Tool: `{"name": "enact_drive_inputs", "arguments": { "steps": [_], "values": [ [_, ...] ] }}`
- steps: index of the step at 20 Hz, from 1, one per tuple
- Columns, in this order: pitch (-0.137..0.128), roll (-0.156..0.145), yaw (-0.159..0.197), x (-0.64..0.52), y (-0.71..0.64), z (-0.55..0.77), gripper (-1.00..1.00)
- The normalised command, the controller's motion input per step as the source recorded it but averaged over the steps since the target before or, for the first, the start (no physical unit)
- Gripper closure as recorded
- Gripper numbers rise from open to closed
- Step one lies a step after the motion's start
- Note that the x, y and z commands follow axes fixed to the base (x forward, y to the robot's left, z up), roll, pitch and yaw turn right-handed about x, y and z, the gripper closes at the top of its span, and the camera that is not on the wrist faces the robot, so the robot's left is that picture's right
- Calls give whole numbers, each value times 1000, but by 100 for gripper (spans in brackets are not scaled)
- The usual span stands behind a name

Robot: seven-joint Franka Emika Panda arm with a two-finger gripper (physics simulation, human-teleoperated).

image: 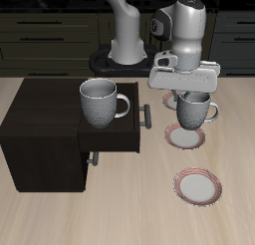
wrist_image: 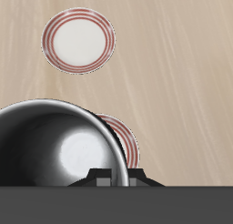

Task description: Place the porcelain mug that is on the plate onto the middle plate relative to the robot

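Observation:
The porcelain mug (image: 195, 112) is grey-white and speckled, with its handle pointing sideways. My gripper (image: 191, 94) comes down on it from above and is shut on its rim. It looks slightly raised off the table. Just in front of and under the mug's base lies the middle plate (image: 184, 138), with a pale centre and a pink-brown rim. In the wrist view the mug's (wrist_image: 59, 146) pale inside fills the frame by my gripper (wrist_image: 114, 178), and the middle plate's (wrist_image: 127, 141) rim peeks out past it. The plate the mug stood on is partly hidden behind the mug and gripper.
A second, similar mug (image: 101, 101) stands in the top drawer of a dark cabinet (image: 40, 139), pulled open toward the plates. Another plate (image: 196, 184) (wrist_image: 78, 41) lies nearer the table's front edge.

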Motion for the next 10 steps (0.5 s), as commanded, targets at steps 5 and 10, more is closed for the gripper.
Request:
{"name": "enact_drive_inputs", "arguments": {
  "steps": [5,10],
  "values": [
    [15,25,11,-133,73,-184,100],
    [44,-27,-15,93,-91,-245,100]
  ]
}}
